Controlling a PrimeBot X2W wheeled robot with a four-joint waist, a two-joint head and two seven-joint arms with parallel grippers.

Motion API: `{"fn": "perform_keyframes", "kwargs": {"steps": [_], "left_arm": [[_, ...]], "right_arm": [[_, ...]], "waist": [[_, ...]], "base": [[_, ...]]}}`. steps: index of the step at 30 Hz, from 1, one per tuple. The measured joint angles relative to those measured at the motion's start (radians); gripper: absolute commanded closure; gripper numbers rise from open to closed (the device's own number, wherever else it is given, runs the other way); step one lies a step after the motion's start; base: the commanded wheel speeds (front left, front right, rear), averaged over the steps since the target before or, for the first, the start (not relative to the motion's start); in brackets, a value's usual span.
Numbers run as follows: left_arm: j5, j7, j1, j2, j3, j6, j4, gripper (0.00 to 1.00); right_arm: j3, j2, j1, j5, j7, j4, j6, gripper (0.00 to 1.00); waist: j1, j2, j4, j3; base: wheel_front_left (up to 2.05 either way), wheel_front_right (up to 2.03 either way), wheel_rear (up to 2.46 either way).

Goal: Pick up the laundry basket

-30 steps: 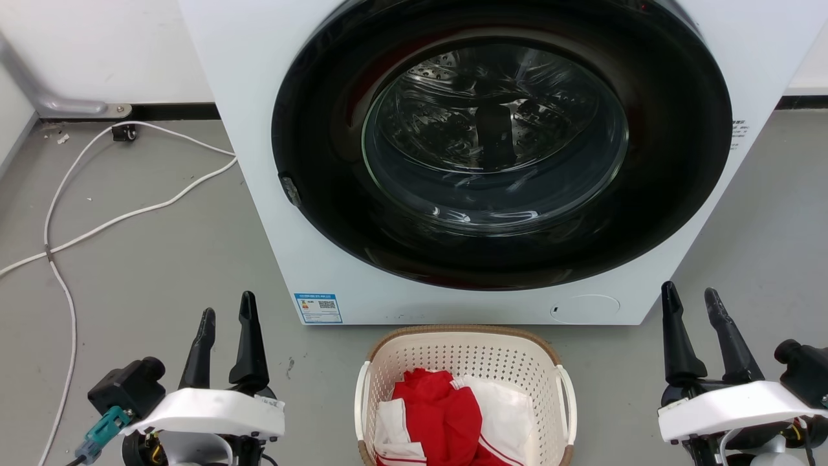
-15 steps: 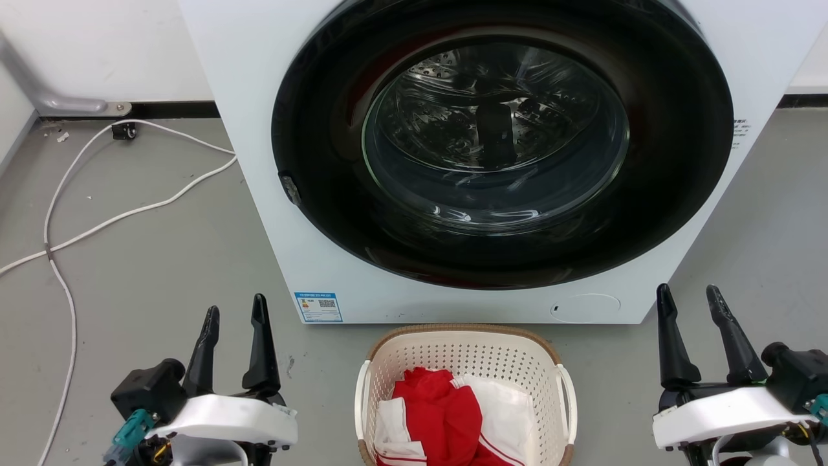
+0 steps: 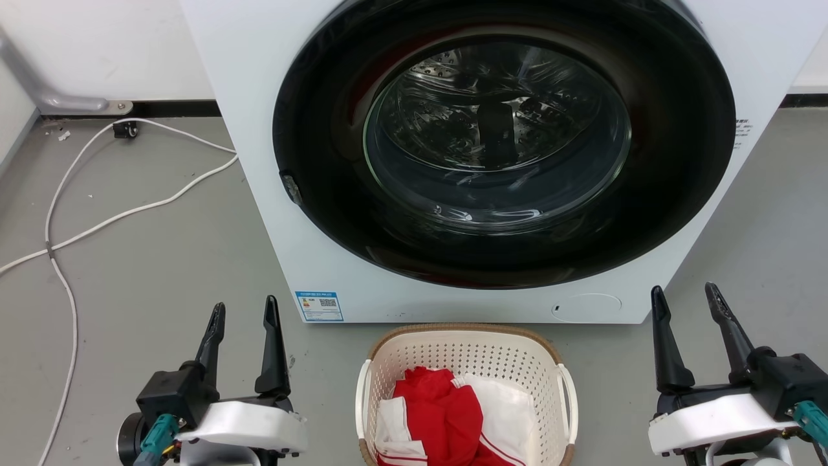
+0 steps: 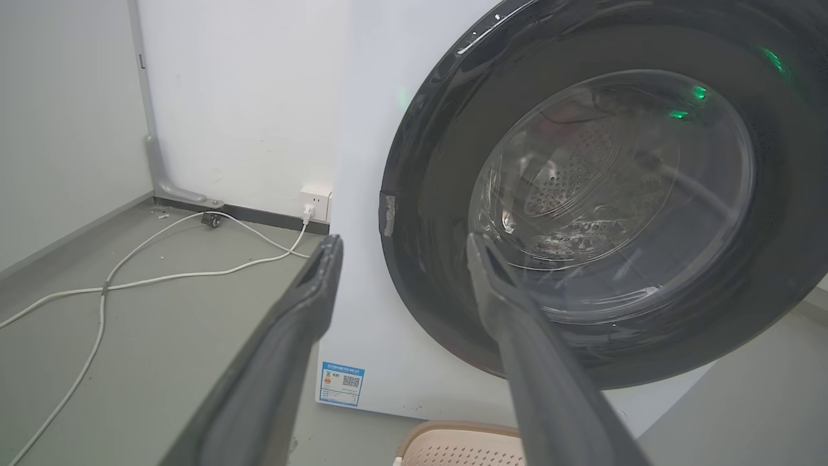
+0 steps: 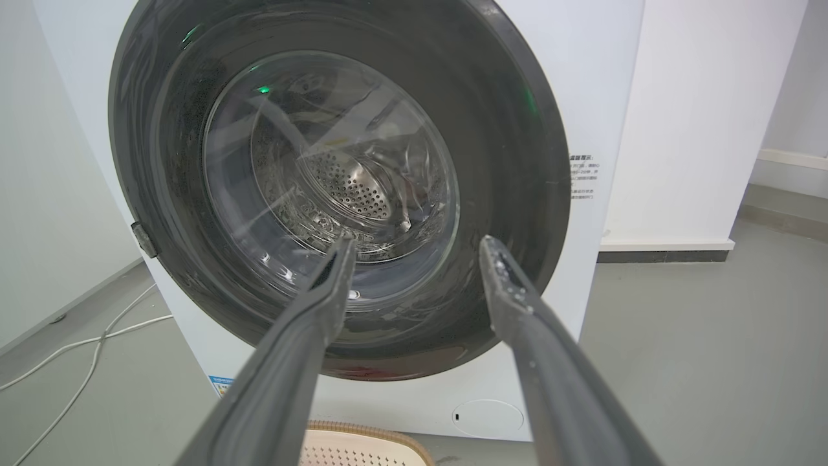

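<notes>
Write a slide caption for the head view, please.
Open jaws flank a basket of red-and-white laundry on the floor before a shut washer.

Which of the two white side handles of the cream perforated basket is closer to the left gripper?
The handle on the basket's left side, toward the left gripper; the other handle faces the right gripper.
</notes>
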State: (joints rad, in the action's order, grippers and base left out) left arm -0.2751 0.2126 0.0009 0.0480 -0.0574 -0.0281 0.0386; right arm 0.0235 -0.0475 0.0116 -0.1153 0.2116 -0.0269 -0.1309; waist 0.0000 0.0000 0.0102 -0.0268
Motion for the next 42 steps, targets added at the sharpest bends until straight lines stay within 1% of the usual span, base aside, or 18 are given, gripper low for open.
{"fn": "perform_keyframes", "kwargs": {"steps": [27, 42], "left_arm": [[0.214, 0.048, 0.012, 0.001, -0.028, -0.022, 0.014, 0.0], [0.227, 0.05, 0.017, 0.001, -0.026, -0.038, 0.028, 0.0]], "right_arm": [[0.002, -0.001, 0.014, 0.189, 0.049, 0.021, 0.0, 0.0], [0.001, -0.001, 0.019, 0.186, 0.052, 0.017, 0.0, 0.0]], "waist": [[0.0, 0.0, 0.002, -0.003], [0.0, 0.0, 0.006, 0.0]], "base": [[0.0, 0.0, 0.0], [0.0, 0.0, 0.0]]}}
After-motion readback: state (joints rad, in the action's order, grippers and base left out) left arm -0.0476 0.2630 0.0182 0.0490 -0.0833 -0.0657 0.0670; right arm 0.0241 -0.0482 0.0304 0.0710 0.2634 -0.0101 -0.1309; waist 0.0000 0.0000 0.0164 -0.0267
